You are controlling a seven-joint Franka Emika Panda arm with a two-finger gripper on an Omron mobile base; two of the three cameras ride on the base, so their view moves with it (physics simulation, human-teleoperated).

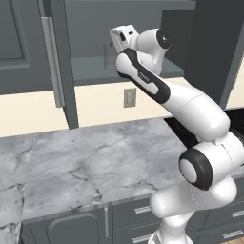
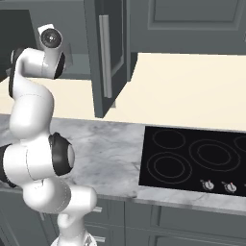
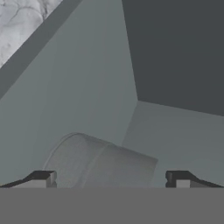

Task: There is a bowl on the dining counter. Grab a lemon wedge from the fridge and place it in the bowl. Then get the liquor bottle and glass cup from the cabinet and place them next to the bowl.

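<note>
In the hand view a clear glass cup (image 3: pixel 103 164) lies close ahead on the grey cabinet shelf (image 3: pixel 183 131). It sits between the two tips of my gripper (image 3: pixel 111 179), which stands open with a gap on either side of the glass. The left base view has my hand (image 1: pixel 122 35) reaching up into the open upper cabinet (image 1: pixel 90 66), and the right base view shows the wrist (image 2: pixel 50 37) at the cabinet's mouth. The bowl, lemon wedge and liquor bottle are out of view.
An open cabinet door (image 1: pixel 57 62) hangs left of the arm and appears as a door (image 2: pixel 108 53) to its right in the right base view. Below lies a marble counter (image 1: pixel 86 162). A black cooktop (image 2: pixel 197 158) is set into it at the right.
</note>
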